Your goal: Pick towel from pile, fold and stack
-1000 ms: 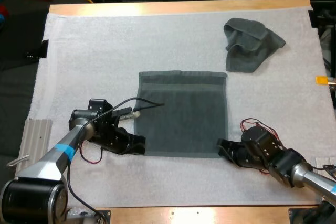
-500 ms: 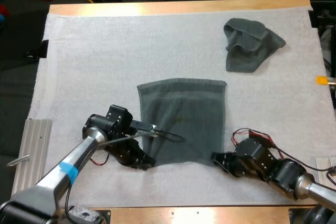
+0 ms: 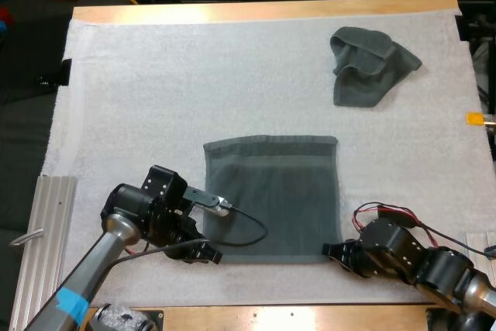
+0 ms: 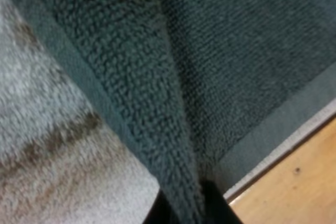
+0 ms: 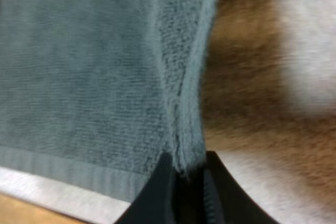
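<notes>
A dark grey-green towel (image 3: 273,195) is stretched out with its near edge held up off the white mat (image 3: 155,98), near the front. My left gripper (image 3: 212,254) is shut on its near left corner, and my right gripper (image 3: 328,251) is shut on its near right corner. The left wrist view has a raised fold of towel (image 4: 147,103) pinched between the black fingertips (image 4: 163,214). The right wrist view has the towel's edge (image 5: 184,103) clamped between the black fingers (image 5: 157,192). A second, crumpled towel (image 3: 370,66) sits at the far right of the mat.
A ribbed metal plate (image 3: 43,222) lies off the mat's left front edge. The wooden table edge (image 3: 294,317) runs just in front of both grippers. Open mat stretches across the far left and middle.
Both grippers have drawn the towel toward the table's front edge over the last second. The towel bunched up half a second ago and is now pulled taut, its near edge held up, closer to me.
</notes>
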